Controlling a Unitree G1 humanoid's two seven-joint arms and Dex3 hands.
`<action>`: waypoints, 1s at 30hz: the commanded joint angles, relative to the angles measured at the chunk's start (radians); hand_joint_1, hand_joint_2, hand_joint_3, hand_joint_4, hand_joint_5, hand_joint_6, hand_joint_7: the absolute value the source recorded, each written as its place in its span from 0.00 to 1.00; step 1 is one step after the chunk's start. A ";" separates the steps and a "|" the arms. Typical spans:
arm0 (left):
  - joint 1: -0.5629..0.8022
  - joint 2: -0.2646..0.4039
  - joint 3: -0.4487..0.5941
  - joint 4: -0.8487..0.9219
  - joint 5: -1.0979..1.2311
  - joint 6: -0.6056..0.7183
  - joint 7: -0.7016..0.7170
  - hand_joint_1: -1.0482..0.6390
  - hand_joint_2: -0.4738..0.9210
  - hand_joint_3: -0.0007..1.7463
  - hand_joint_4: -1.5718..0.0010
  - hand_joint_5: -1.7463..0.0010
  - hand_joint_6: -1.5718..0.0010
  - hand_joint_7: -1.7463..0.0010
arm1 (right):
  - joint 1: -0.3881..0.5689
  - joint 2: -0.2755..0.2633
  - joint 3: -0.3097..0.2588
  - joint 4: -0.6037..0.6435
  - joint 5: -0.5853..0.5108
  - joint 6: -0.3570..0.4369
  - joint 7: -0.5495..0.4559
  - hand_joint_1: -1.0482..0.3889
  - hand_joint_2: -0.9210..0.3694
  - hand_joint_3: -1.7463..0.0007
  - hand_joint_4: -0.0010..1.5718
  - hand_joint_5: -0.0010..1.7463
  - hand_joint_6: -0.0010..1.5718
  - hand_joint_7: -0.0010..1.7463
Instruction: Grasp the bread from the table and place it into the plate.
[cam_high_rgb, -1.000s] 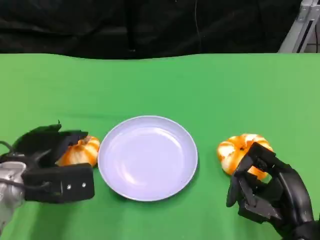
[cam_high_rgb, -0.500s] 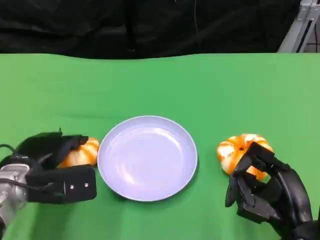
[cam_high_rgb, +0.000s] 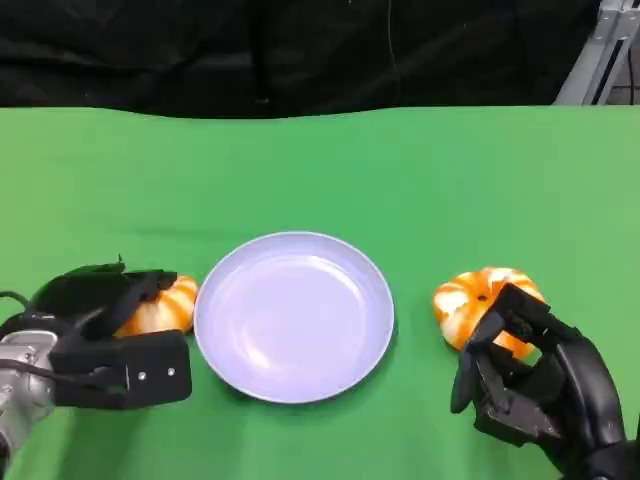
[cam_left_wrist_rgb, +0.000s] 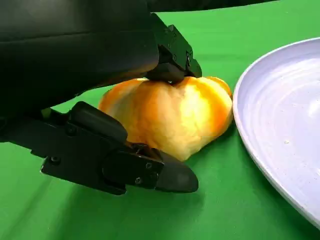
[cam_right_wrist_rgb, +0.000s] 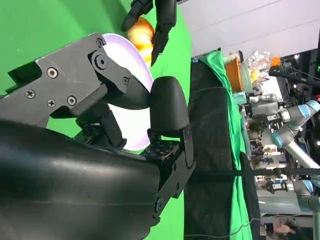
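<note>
Bread (cam_left_wrist_rgb: 170, 117) on table, left hand (cam_high_rgb: 105, 335) fingers (cam_left_wrist_rgb: 172, 55) touching it.

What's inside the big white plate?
Nothing lies in the plate; its bare white inside shows all over. One bread sits beside it under the left hand, another bread beside the right hand. Each hand partly covers its bread.

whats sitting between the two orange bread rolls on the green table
The round pale lavender plate, empty, as the head view shows. The left orange bread roll lies just beside its rim; the right orange bread roll sits apart across bare green table.
</note>
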 joint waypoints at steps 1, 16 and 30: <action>0.023 0.006 0.002 0.013 -0.016 -0.023 0.044 0.45 1.00 0.17 0.61 0.94 0.60 0.97 | 0.004 -0.013 -0.005 -0.017 0.005 0.006 -0.003 0.66 0.26 0.34 0.54 1.00 0.39 1.00; 0.054 0.020 0.048 -0.042 -0.050 -0.020 0.219 0.62 1.00 0.07 0.59 0.00 0.63 0.15 | -0.003 -0.021 -0.018 0.001 0.011 0.001 0.014 0.66 0.26 0.34 0.53 1.00 0.39 0.99; 0.095 0.060 0.136 -0.354 -0.103 -0.029 0.167 0.62 0.93 0.25 0.55 0.00 0.52 0.16 | -0.002 -0.018 -0.024 0.008 0.013 -0.004 0.023 0.66 0.25 0.35 0.53 1.00 0.39 1.00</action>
